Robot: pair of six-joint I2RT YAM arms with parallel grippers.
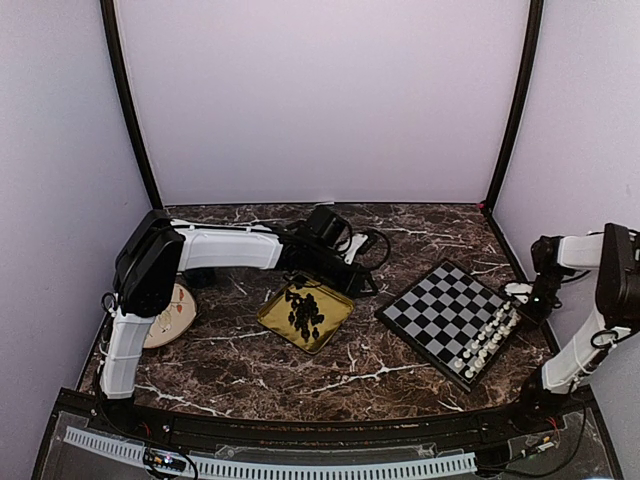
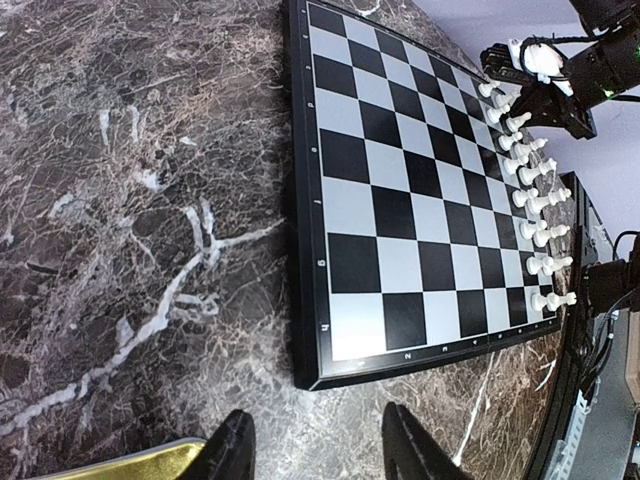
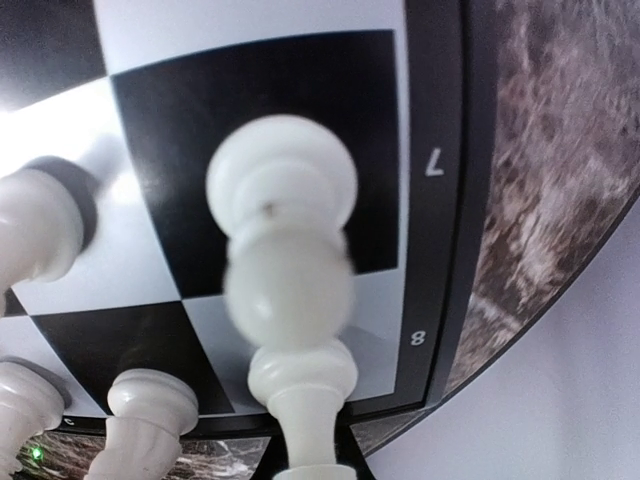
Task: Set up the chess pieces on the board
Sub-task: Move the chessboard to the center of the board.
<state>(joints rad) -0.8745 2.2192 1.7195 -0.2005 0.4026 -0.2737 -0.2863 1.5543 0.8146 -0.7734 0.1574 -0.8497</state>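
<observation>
The left arm (image 1: 225, 248) rises from its base, bends, and lies stretched to the right across the back of the table (image 1: 250, 365). The left hand (image 2: 315, 425) is just beside a corner of the gold tray (image 1: 272, 322); its fingers stand apart with only marble between them, so it holds nothing.

The right arm (image 1: 580, 345) is folded at the table's right edge. The right hand (image 1: 521, 298) is closed at the far right corner of the board (image 1: 440, 310).

Only the top view shows the black chess pieces (image 1: 303, 312), heaped in the tray. The left wrist view shows the white chess pieces (image 2: 535, 190) in two rows along one edge of the board. The right wrist view shows a white pawn (image 3: 282, 185) very close; whether the fingers pinch a piece cannot be told.
</observation>
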